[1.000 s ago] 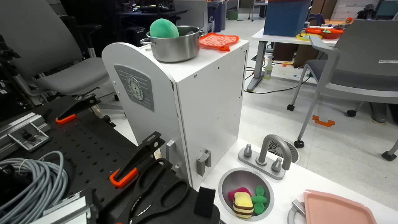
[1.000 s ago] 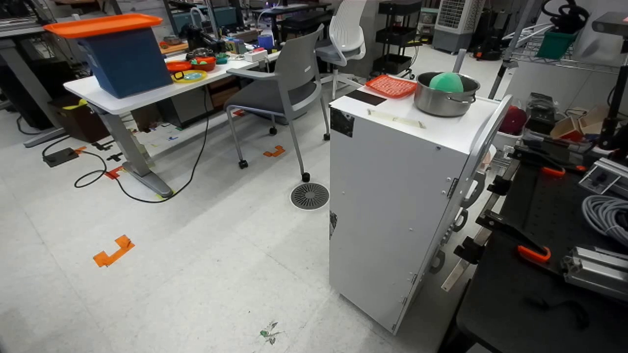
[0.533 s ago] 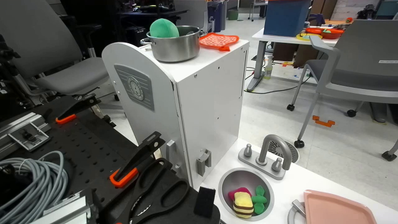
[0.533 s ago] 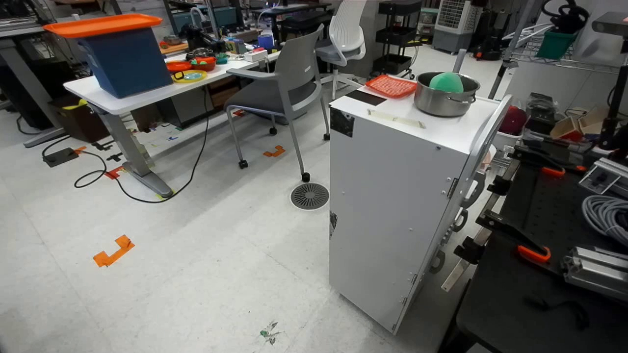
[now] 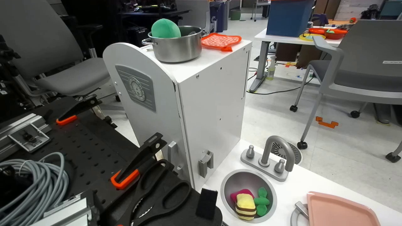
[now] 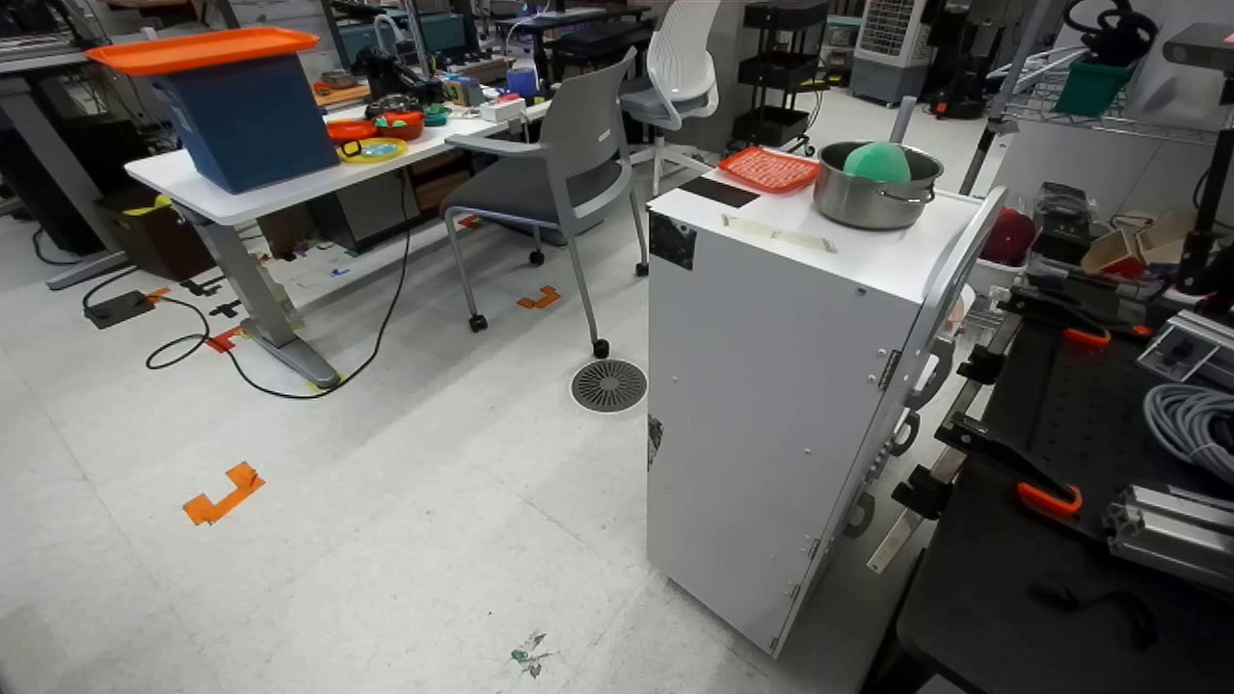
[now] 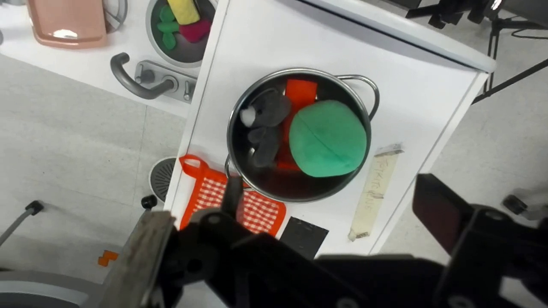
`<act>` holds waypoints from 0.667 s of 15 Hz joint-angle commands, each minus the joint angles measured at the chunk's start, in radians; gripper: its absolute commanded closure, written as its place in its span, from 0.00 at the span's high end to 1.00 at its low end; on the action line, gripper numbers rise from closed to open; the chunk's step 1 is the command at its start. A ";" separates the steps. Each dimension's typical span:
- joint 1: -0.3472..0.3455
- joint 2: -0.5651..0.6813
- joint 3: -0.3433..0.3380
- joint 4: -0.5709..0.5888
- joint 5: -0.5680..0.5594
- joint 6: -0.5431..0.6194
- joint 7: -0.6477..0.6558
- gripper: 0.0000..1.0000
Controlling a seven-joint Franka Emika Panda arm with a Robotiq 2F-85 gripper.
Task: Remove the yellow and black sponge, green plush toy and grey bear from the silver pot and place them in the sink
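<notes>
Wrist view: my tool [image 7: 329, 186], spread wide, grips nothing; beyond it, the pot [image 7: 295, 189] holds the green toy [image 7: 329, 139] and grey bear [image 7: 269, 139].

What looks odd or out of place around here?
The silver pot holds soft toys: the grey bear and the green plush toy, which pokes out of the top. They seem strange contents for cookware, though perhaps deliberate. In an exterior view, a black patch on the cabinet also looks scuffed.

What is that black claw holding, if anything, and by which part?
Nothing is held: the gripper is open, its jaws wide apart and clamped on nothing. The green plush toy sits unheld in the silver pot.
</notes>
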 commanded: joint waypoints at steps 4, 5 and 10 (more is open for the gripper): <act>-0.012 0.058 0.016 -0.013 -0.017 0.000 0.159 1.00; -0.013 0.067 0.015 -0.012 -0.016 0.002 0.175 1.00; -0.018 0.085 0.010 -0.015 0.006 0.041 0.183 1.00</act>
